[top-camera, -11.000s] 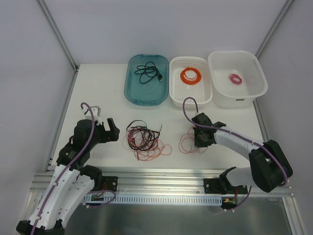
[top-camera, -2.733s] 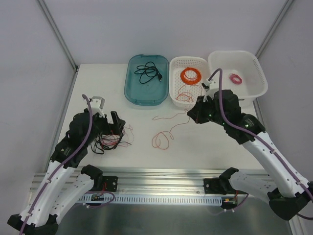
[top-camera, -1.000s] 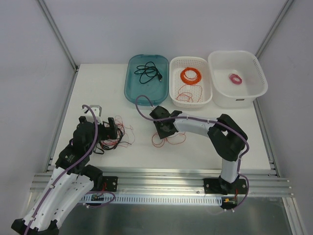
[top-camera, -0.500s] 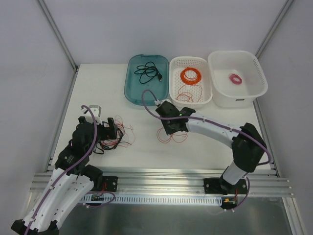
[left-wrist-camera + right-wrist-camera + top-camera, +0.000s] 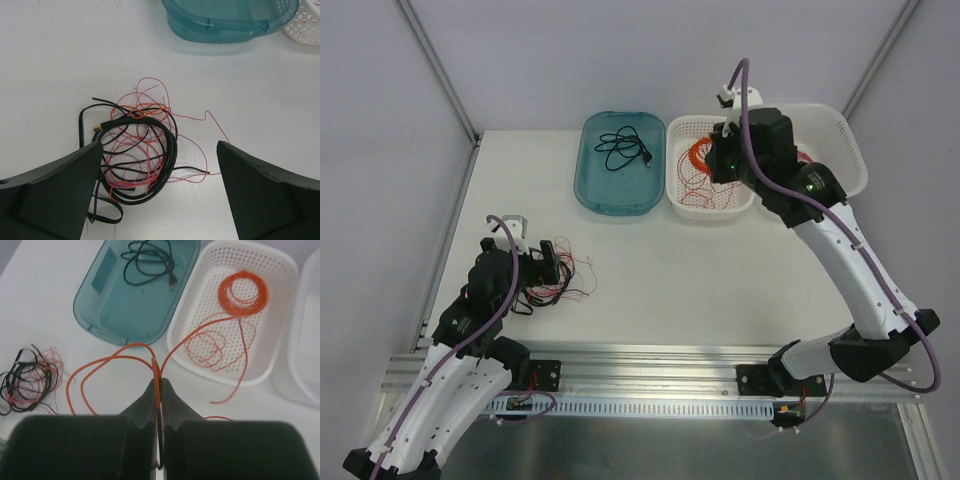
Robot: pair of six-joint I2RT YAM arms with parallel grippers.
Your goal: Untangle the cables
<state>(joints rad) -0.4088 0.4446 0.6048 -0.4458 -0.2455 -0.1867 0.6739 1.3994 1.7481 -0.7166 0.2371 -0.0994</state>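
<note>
The cables [image 5: 137,148] lie as a small messy clump of thick black cord, pinkish-red wire and some orange wire on the table. The clump also shows in the top view [image 5: 558,283]. My left gripper [image 5: 159,146] is open wide and empty, with a finger on each side of the clump, well above it. My right gripper [image 5: 159,384] is shut on a long orange-red wire [image 5: 158,371]. In the top view it [image 5: 719,166] is raised over the white perforated basket [image 5: 744,196]. The wire's loops hang into and beside the basket.
A tight orange ring coil [image 5: 243,292] lies in the basket. The teal tray [image 5: 588,180] at the back holds a black cable [image 5: 623,148]. A white tub [image 5: 843,135] stands at the back right, partly hidden by my right arm.
My right gripper has lifted the orange-red wire off the table and carried it up and right over the basket. The left gripper and the clump have not moved.
</note>
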